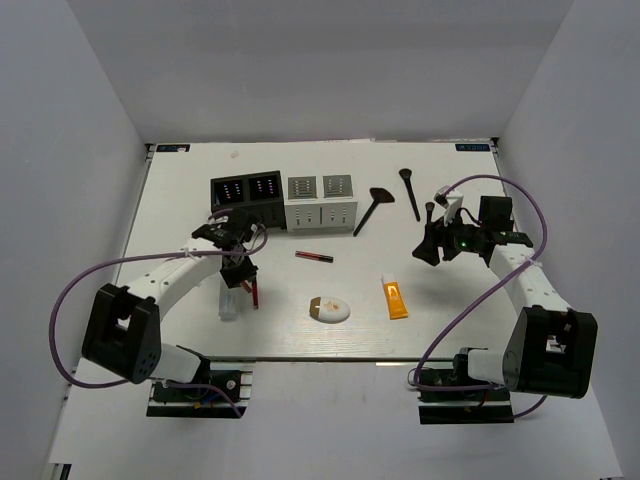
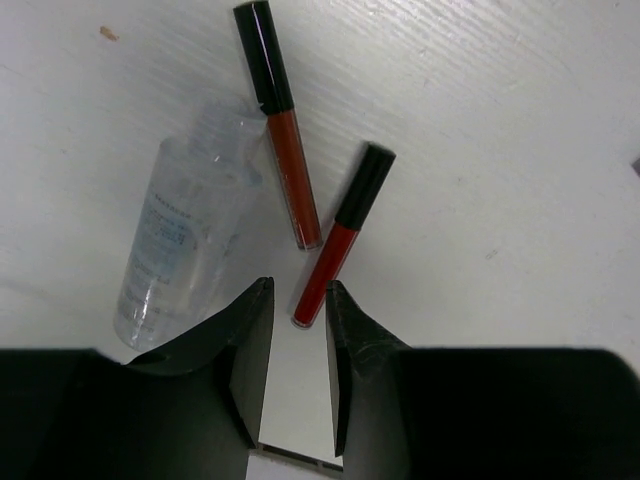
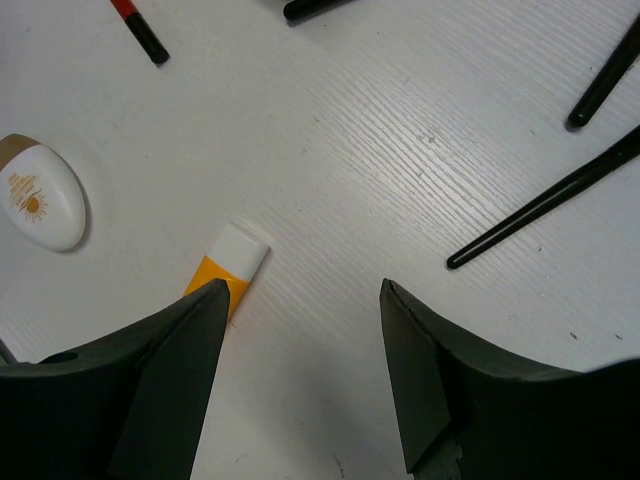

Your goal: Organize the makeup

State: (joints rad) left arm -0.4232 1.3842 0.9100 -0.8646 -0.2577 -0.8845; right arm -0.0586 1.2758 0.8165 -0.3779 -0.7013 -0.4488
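My left gripper [image 2: 300, 287] [image 1: 243, 283] hovers low over the table with its jaws a narrow gap apart. The red end of one lip stick [image 2: 340, 240] lies between the tips and is not clamped. A second lip stick [image 2: 285, 150] and a clear bottle [image 2: 180, 240] lie just beyond. A third lip stick [image 1: 313, 257] lies mid-table. My right gripper [image 3: 300, 285] [image 1: 432, 250] is open and empty. The orange white-capped tube [image 3: 230, 262] [image 1: 394, 297] lies by its left finger. The white oval compact [image 3: 40, 195] [image 1: 329, 309] rests further left. Black brushes [image 3: 550, 205] [image 1: 370, 210] lie beyond.
A black slotted organizer [image 1: 247, 195] and a white one [image 1: 322, 203] stand side by side at the back of the table. Two thinner brushes [image 1: 410, 193] lie at the back right. White walls close in the table on three sides.
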